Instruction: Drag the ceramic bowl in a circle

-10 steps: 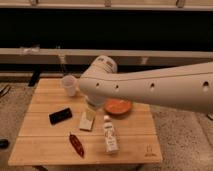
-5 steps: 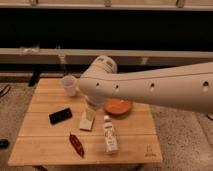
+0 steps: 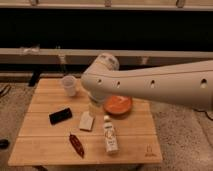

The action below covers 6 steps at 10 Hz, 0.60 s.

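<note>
The ceramic bowl (image 3: 120,105) is a shallow orange bowl on the wooden table (image 3: 45,145), right of centre. Its upper part is hidden behind my large white arm (image 3: 150,82), which reaches in from the right. My gripper (image 3: 94,107) hangs below the arm's rounded end, just left of the bowl's rim and well above the table. It does not touch the bowl.
A translucent plastic cup (image 3: 69,85) stands at the table's back left. A black flat object (image 3: 60,116), a beige packet (image 3: 86,121), a white bottle lying down (image 3: 110,136) and a dark red packet (image 3: 76,145) lie in front. A dark counter runs behind.
</note>
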Motion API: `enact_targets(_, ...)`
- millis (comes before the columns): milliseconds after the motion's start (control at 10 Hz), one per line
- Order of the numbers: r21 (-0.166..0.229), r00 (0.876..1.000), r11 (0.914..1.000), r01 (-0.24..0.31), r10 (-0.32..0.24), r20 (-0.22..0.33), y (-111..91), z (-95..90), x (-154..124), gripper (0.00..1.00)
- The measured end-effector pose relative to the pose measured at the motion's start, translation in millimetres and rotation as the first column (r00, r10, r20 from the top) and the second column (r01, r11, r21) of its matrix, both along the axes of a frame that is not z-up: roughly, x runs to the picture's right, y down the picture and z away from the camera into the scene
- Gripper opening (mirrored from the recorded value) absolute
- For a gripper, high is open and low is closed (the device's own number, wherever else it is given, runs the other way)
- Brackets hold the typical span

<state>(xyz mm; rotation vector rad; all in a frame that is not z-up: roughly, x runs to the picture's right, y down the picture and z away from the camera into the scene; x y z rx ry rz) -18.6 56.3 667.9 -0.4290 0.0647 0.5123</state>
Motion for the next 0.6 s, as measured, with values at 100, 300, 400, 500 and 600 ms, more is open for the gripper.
enact_targets(100, 0.000, 1.000, 1.0000, 0.005, -0.005, -0.027, -7.0, 20.5, 15.1, 0.80)
enact_targets(300, -0.006, 0.997, 0.9998, -0.018, 0.018, -0.071, -14.3, 54.3, 44.1, 0.80)
enact_targets(400, -0.019, 0.996, 0.9991, -0.038, 0.036, -0.082, -12.7, 70.8, 53.0, 0.80)
enact_targets(500, -0.039, 0.994, 0.9976, -0.056, 0.053, -0.092, -8.5, 89.6, 58.7, 0.80)
enact_targets(600, -0.057, 0.994, 0.9964, -0.062, 0.056, -0.094, -4.1, 101.6, 56.9, 0.80)
